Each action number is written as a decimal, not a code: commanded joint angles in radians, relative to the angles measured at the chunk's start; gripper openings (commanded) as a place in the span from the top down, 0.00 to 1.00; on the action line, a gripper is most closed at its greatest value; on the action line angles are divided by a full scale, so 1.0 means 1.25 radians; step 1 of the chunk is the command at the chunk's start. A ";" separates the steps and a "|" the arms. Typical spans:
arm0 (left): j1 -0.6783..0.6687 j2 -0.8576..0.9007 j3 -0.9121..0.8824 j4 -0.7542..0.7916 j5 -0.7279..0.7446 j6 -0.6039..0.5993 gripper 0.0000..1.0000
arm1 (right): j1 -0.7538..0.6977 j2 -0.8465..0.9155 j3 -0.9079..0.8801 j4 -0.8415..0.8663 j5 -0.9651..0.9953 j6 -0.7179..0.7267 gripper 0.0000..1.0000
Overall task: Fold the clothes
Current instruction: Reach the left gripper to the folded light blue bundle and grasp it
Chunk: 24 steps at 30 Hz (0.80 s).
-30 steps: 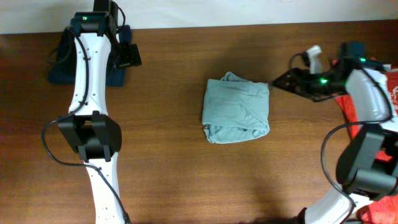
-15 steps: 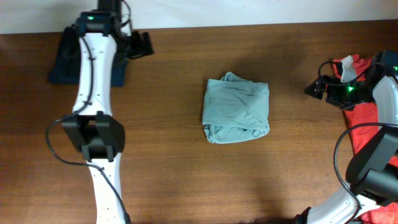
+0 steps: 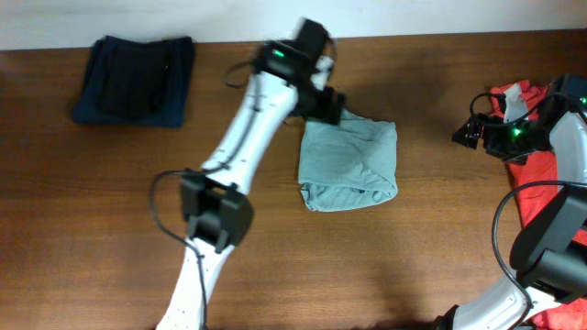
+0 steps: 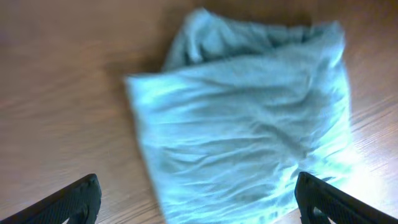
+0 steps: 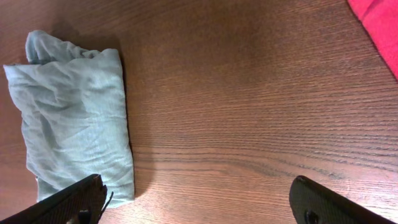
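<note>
**Left gripper (image 4: 198,203) poised over the folded grey-blue T-shirt (image 3: 348,165), jaws spread wide and empty**

Its fingers are still well above the bundle, which lies mid-table (image 3: 275,266) as a compact, slightly lumpy rectangle. To move or tidy it well, I judge the pinch should catch every layer at one edge, so that no fold slips loose. The right gripper (image 5: 198,200) hangs with its jaws likewise apart, holding nothing, near the red T-shirt (image 5: 380,25); the navy garment (image 3: 133,78) lies folded at the far left corner; no basket, bin or tray shows.

Red T-shirt (image 3: 537,172) partly off-frame.
</note>
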 commanded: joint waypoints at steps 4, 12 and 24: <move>-0.110 0.082 0.005 -0.005 -0.137 0.013 0.01 | -0.001 -0.005 0.011 -0.002 0.009 -0.008 0.01; -0.157 0.086 0.004 -0.009 -0.245 -0.047 0.01 | -0.001 -0.005 0.011 -0.002 0.009 -0.008 0.01; -0.142 0.148 0.003 -0.013 -0.273 -0.085 0.01 | -0.001 -0.005 0.011 -0.002 0.009 -0.008 0.01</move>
